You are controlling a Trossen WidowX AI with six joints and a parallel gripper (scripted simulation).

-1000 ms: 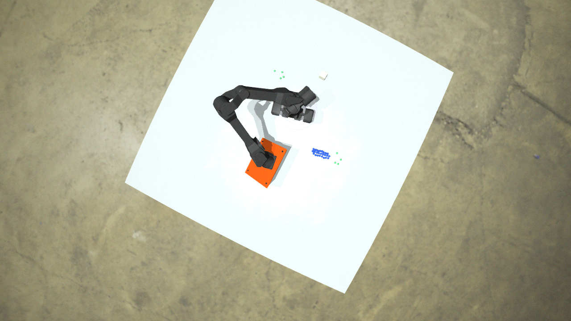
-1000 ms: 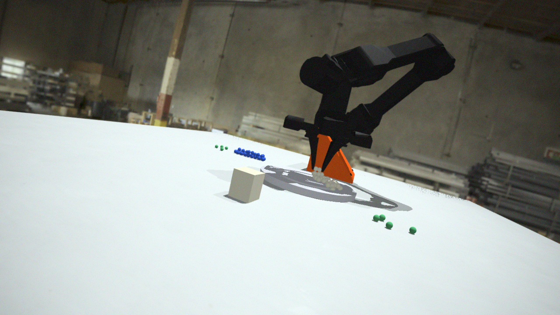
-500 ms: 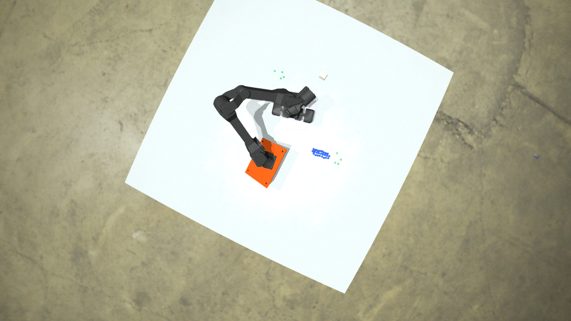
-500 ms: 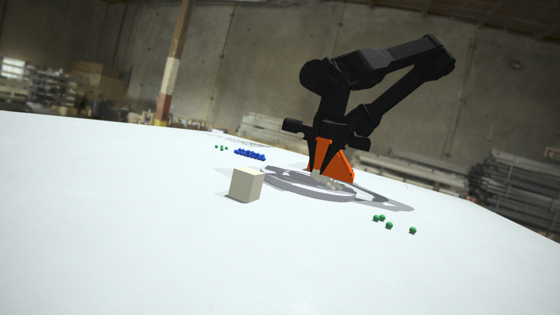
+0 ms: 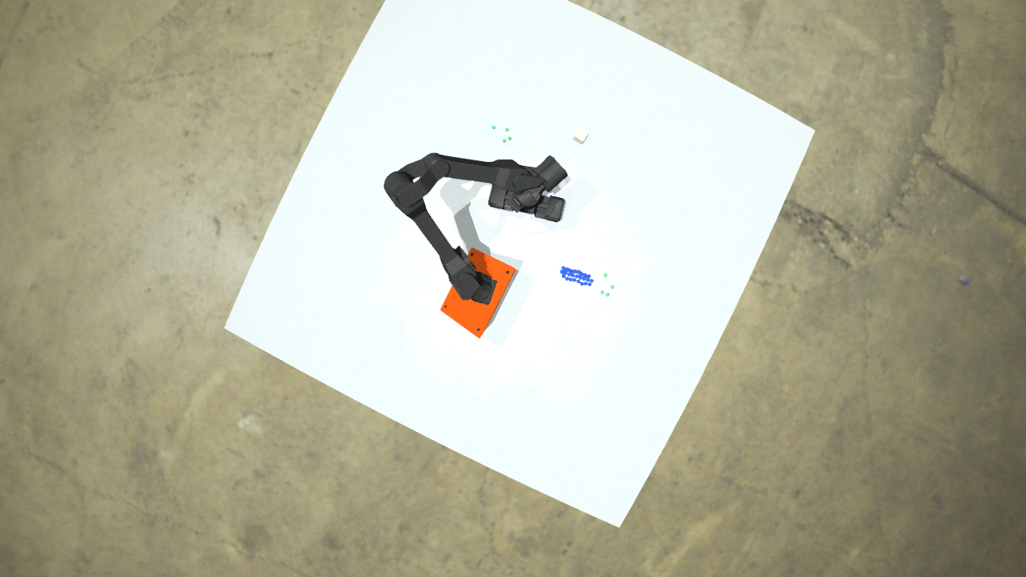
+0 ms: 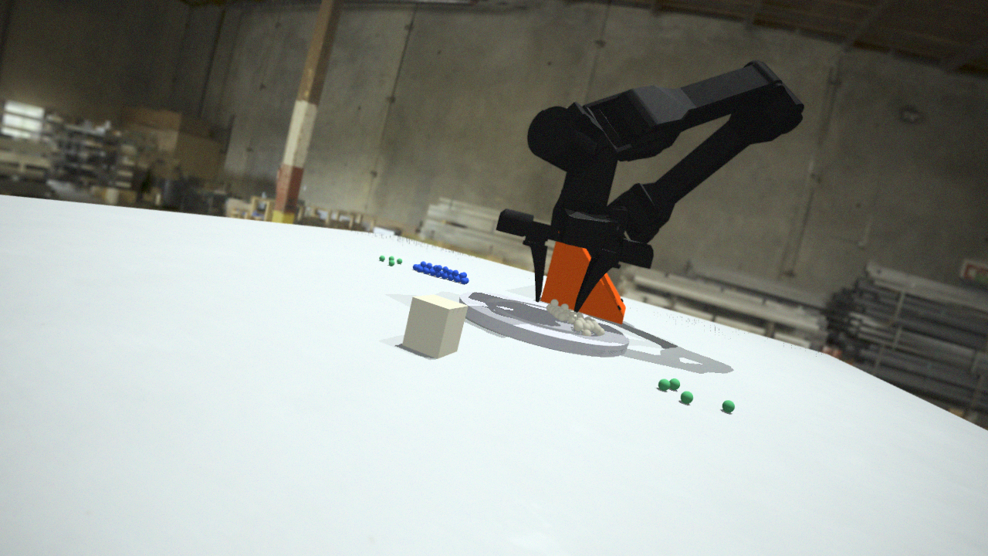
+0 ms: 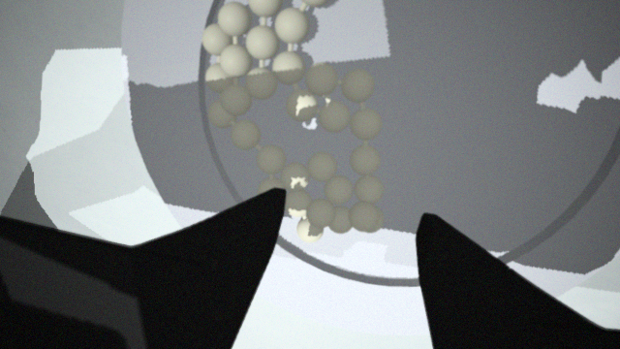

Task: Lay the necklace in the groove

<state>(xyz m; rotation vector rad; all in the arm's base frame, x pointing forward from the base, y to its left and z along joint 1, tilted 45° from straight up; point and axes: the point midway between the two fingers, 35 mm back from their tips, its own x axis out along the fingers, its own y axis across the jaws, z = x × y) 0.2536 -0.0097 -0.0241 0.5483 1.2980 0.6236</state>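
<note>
Your claw (image 5: 527, 199) (image 6: 558, 304) (image 7: 352, 212) is open above the round bead board (image 5: 534, 226) (image 6: 525, 333) (image 7: 484, 145); in your wrist view, the pearl bead necklace (image 6: 587, 324) (image 7: 365, 160) lies bunched, mostly inside the groove (image 7: 402, 282), toward 7 to 11 o'clock

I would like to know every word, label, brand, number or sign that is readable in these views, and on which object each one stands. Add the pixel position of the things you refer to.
No text can be read on the arm (image 5: 470, 171) (image 6: 718, 83), the board (image 6: 546, 338) (image 7: 460, 145) or the block (image 6: 434, 326) (image 5: 580, 135).
A sign (image 6: 974, 271) at the exterior view's right edge is too blurred to read.
</note>
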